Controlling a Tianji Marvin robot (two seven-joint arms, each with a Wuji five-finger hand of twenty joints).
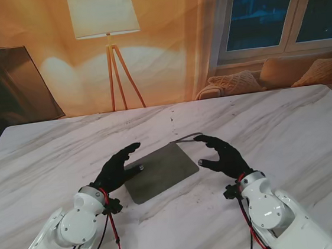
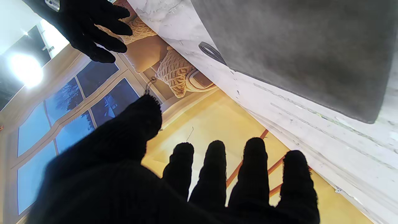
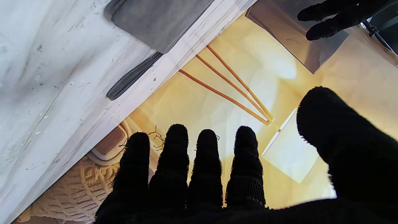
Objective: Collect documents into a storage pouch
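- Grey storage pouch [image 1: 161, 171] lies flat on the white marble table [image 1: 285, 124], roughly mid-table, a bit nearer the robot's side than the far edge. It's turned at an angle, one corner pointing toward the robot.
- A thin grey strap [image 1: 189, 137] curls off the pouch's far right corner & rests on the marble. In the right wrist view the strap [image 3: 133, 75] shows as a dark ribbed band just off the pouch [image 3: 158, 21] corner.
- No loose documents can be made out on the table in any view.
- Left hand [image 1: 118, 167], black-gloved, sits at the pouch's left edge. Fingers spread & slightly curled, thumb apart, nothing in its hold. A fingertip seems to reach the pouch edge; but it's well above, not touching.
- Left wrist view: left hand fingers [image 2: 214, 168] fanned, empty, w/ the pouch [image 2: 298, 53] ahead & the other glove across from it.
- Right hand [image 1: 221, 156], also black-gloved, is just beside the pouch's right edge, near the strap. Fingers apart & arched, palm facing the pouch, holding nothing.
- Right wrist view: four fingers [image 3: 205, 161] side by side, thumb off to one side, all empty.
- The 2 hands flank the pouch, one each side, white forearms running back to the near corners.
- Behind the table: a floor lamp [image 1: 104, 12] w/ a pale shade on wooden tripod legs, warm light on the wall.
- Far right: a window [image 1: 284, 5], dark blue outside, & cushions [image 1: 233, 83] on a sofa.
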